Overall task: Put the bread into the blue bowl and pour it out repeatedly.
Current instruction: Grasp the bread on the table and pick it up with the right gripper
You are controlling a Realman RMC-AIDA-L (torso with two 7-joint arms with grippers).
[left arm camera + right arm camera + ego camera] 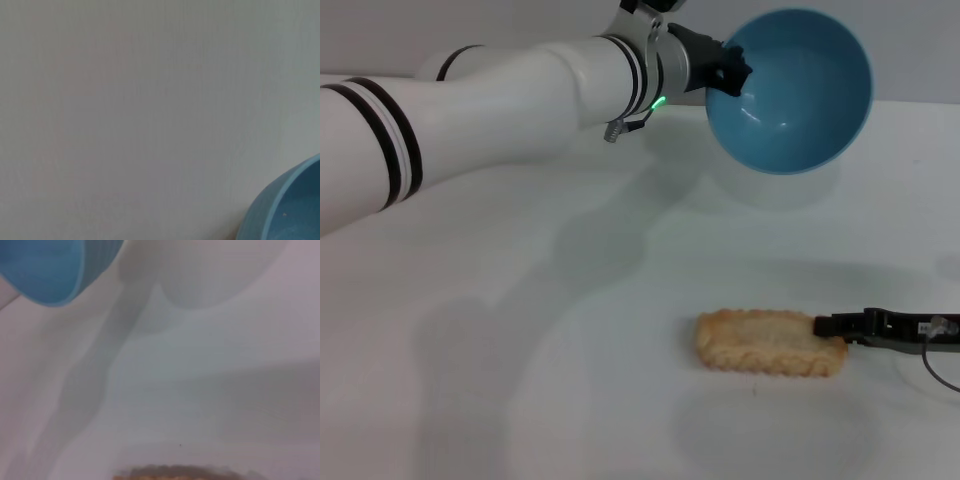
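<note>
1. Left gripper (732, 68) pinches the rim of the blue bowl (790, 90), held aloft and tipped so its empty mouth faces the camera.
2. Bread (770, 342) lies flat on the white table (520, 330), well apart from the bowl.
3. Right gripper (835, 325) touches the loaf's end (whether its fingers are parted or pressed together, I cannot tell).
4. Risks: a one-sided rim pinch may let the glossy bowl slip; an end-on grasp could let the loaf swing or drop.

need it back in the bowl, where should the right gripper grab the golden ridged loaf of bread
Probably across the narrow width of the golden-brown ridged bread loaf, at its right end, coming from the right where the right gripper already sits. It lies flat on the white table, long axis left-right.
</note>
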